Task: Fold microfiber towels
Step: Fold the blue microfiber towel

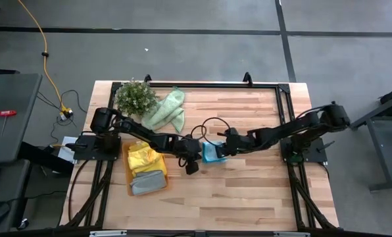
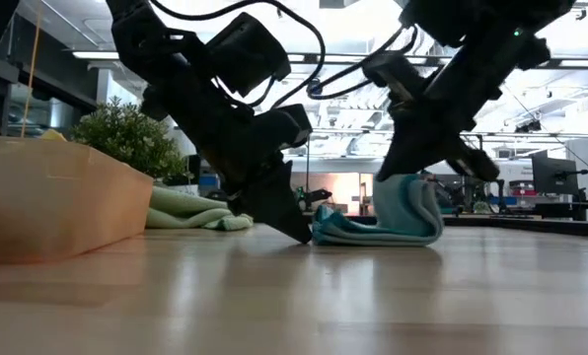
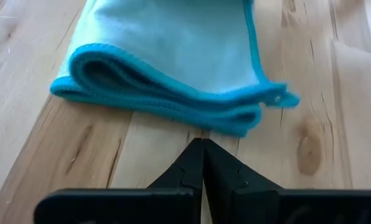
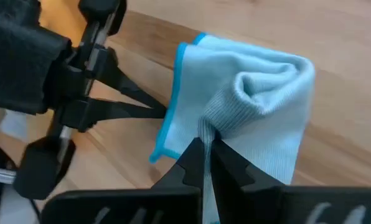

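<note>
A light blue-teal towel [image 1: 212,154] lies folded in several layers at mid-table. My right gripper [image 4: 204,144] is shut on it from the table's right. My left gripper [image 3: 203,144] is shut, its fingertips low on the table at the towel's left folded edge [image 3: 173,102]. In the low view the towel's right part [image 2: 412,197] stands raised and curls over, while its bottom layers [image 2: 363,237] rest on the wood. A pale green towel [image 1: 167,110] lies crumpled at the far left. A yellow towel [image 1: 143,158] and a grey towel [image 1: 148,182] lie in the orange tray [image 1: 127,172]. My left gripper's shut fingertips [image 2: 302,233] stand right at the blue towel's left edge, slanting down from the table's left; I cannot tell whether they touch it. My right gripper pinches a bunched fold [image 4: 226,121] on the towel's right part between its two fingers, slanting down from the right. That part is lifted, and the rest lies on the table.
A small bushy plant [image 1: 135,97] stands at the far left, beside the pale green towel. The orange tray [image 2: 47,197] sits at the left, near my left arm. Bare wood stretches along the table's near side and far right.
</note>
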Robot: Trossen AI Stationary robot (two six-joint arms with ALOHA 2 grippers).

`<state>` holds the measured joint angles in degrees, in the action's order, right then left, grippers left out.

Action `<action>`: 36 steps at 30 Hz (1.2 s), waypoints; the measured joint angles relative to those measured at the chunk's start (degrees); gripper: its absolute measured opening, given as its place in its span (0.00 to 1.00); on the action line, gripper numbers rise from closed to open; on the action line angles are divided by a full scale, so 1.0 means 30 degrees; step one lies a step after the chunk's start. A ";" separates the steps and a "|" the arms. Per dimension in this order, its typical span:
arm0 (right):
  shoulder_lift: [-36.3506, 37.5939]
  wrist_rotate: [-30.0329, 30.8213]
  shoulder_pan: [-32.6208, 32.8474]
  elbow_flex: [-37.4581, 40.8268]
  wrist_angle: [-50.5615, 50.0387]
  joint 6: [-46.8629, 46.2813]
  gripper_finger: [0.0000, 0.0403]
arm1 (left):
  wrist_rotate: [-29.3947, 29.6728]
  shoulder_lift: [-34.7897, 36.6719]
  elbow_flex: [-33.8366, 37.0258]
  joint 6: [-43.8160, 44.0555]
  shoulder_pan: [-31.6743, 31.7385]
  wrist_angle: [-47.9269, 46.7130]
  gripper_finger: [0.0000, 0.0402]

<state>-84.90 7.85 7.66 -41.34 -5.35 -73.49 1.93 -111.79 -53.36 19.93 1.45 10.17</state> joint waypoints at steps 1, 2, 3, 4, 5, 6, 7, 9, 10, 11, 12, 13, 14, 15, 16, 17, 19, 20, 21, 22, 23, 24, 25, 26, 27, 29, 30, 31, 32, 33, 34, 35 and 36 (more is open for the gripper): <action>-0.0226 -0.0059 0.0000 0.0000 0.0501 -0.0048 0.00 | 0.0016 -0.0007 0.0000 -0.0114 0.0000 0.0051 0.00; -0.0457 -0.0085 0.0000 0.0000 0.0994 -0.0242 0.00 | 0.0060 -0.0015 0.0000 -0.0212 0.0006 0.0117 0.00; -0.0709 -0.0094 0.0000 0.0000 0.1647 -0.0418 0.00 | 0.0080 -0.0027 0.0007 -0.0329 0.0002 0.0187 0.00; -0.0882 -0.0117 0.0000 0.0000 0.2120 -0.0467 0.00 | 0.0087 -0.0034 0.0007 -0.0349 0.0001 0.0243 0.00; -0.1078 -0.0120 -0.0004 0.0000 0.2594 -0.0503 0.00 | 0.0090 -0.0041 0.0007 -0.0348 0.0004 0.0264 0.00; -0.1309 -0.0126 0.0000 0.0000 0.3222 -0.0543 0.00 | 0.0088 -0.0044 0.0007 -0.0351 0.0003 0.0264 0.00; -0.1510 -0.0130 -0.0001 0.0000 0.3591 -0.0740 0.00 | 0.0090 -0.0044 0.0008 -0.0351 0.0004 0.0266 0.00; -0.1911 -0.0096 -0.0007 0.0000 0.4341 -0.1029 0.00 | 0.0097 -0.0044 0.0015 -0.0351 0.0000 0.0272 0.00; -0.2156 -0.0028 -0.0007 0.0000 0.4816 -0.1151 0.00 | 0.0097 -0.0044 0.0015 -0.0351 0.0000 0.0300 0.00; -0.2357 -0.0009 -0.0007 -0.0006 0.5180 -0.1317 0.00 | 0.0103 -0.0051 0.0022 -0.0351 0.0000 0.0328 0.00; -0.2576 0.0004 -0.0007 0.0000 0.5475 -0.1397 0.00 | 0.0110 -0.0056 0.0022 -0.0353 0.0005 0.0337 0.00; -0.2861 0.0018 -0.0007 0.0000 0.6006 -0.1538 0.00 | 0.0116 -0.0058 0.0022 -0.0351 0.0000 0.0344 0.00; -0.3077 0.0017 -0.0010 0.0000 0.6396 -0.1661 0.00 | 0.0134 -0.0058 0.0022 -0.0353 0.0002 0.0347 0.00; -0.3235 0.0024 -0.0007 0.0000 0.6569 -0.1734 0.00 | 0.0141 -0.0066 0.0022 -0.0351 0.0000 0.0359 0.00; -0.3449 0.0043 -0.0007 -0.0014 0.6956 -0.1890 0.00 | 0.0135 -0.0066 0.0022 -0.0351 0.0000 0.0351 0.00; -0.3623 0.0067 -0.0011 -0.0055 0.7111 -0.2005 0.00 | 0.0137 -0.0066 0.0022 -0.0351 0.0000 0.0356 0.00; -0.3798 0.0321 -0.0007 -0.0068 0.7091 -0.2069 0.00 | 0.0121 -0.0066 0.0029 -0.0357 0.0006 0.0403 0.00; -0.3858 0.0376 -0.0007 -0.0073 0.7150 -0.2071 0.00 | 0.0119 -0.0066 0.0029 -0.0351 0.0002 0.0415 0.00; -0.3884 0.0376 -0.0015 -0.0080 0.7177 -0.2115 0.01 | 0.0114 -0.0066 0.0029 -0.0351 0.0000 0.0437 0.00; -0.3891 0.0376 -0.0055 -0.0087 0.7191 -0.2205 0.02 | 0.0119 -0.0073 0.0036 -0.0351 0.0000 0.0462 0.00; -0.3891 0.0387 -0.0057 -0.0087 0.7282 -0.2299 0.04 | 0.0121 -0.0077 0.0036 -0.0351 0.0004 0.0472 0.00; -0.3891 0.0390 -0.0058 -0.0087 0.7433 -0.2385 0.06 | 0.0126 -0.0080 0.0036 -0.0351 0.0000 0.0485 0.00; -0.3891 0.0430 -0.0062 -0.0087 0.7615 -0.2369 0.08 | 0.0126 -0.0080 0.0036 -0.0351 0.0000 0.0493 0.00; -0.3891 0.0480 -0.0066 -0.0087 0.7848 -0.2360 0.12 | 0.0126 -0.0080 0.0036 -0.0351 0.0000 0.0490 0.00; -0.3891 0.0568 -0.0084 -0.0087 0.8090 -0.2363 0.16 | 0.0129 -0.0080 0.0036 -0.0351 0.0000 0.0492 0.00; -0.3891 0.0984 -0.0102 -0.0087 0.8416 -0.2442 0.26 | 0.0142 -0.0080 0.0036 -0.0358 0.0006 0.0504 0.00; -0.3891 0.1274 -0.0137 -0.0087 0.8458 -0.2512 0.31 | 0.0176 -0.0080 0.0036 -0.0358 0.0000 0.0504 0.00; -0.3891 0.1365 -0.0189 -0.0087 0.8505 -0.2506 0.36 | 0.0253 -0.0080 0.0036 -0.0358 -0.0006 0.0504 0.00; -0.3891 0.1359 -0.0300 -0.0087 0.8534 -0.2473 0.41 | 0.0290 -0.0080 0.0036 -0.0358 -0.0007 0.0504 0.00; -0.3839 0.1316 -0.0420 -0.0087 0.8435 -0.2272 0.45 | 0.0296 -0.0080 0.0036 -0.0415 -0.0007 0.0504 0.00; -0.3735 0.1286 -0.0557 -0.0087 0.8242 -0.1844 0.49 | 0.0290 -0.0080 0.0036 -0.0534 -0.0007 0.0501 0.00; -0.3597 0.1264 -0.0688 -0.0087 0.8138 -0.1328 0.52 | 0.0251 -0.0080 0.0036 -0.0692 -0.0007 0.0487 0.00; -0.3313 0.1206 -0.0824 -0.0087 0.7823 -0.0876 0.55 | 0.0141 -0.0061 0.0036 -0.0897 -0.0005 0.0446 0.00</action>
<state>-94.84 11.46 5.19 -41.60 18.12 -76.12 2.35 -111.97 -53.25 17.24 1.44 11.51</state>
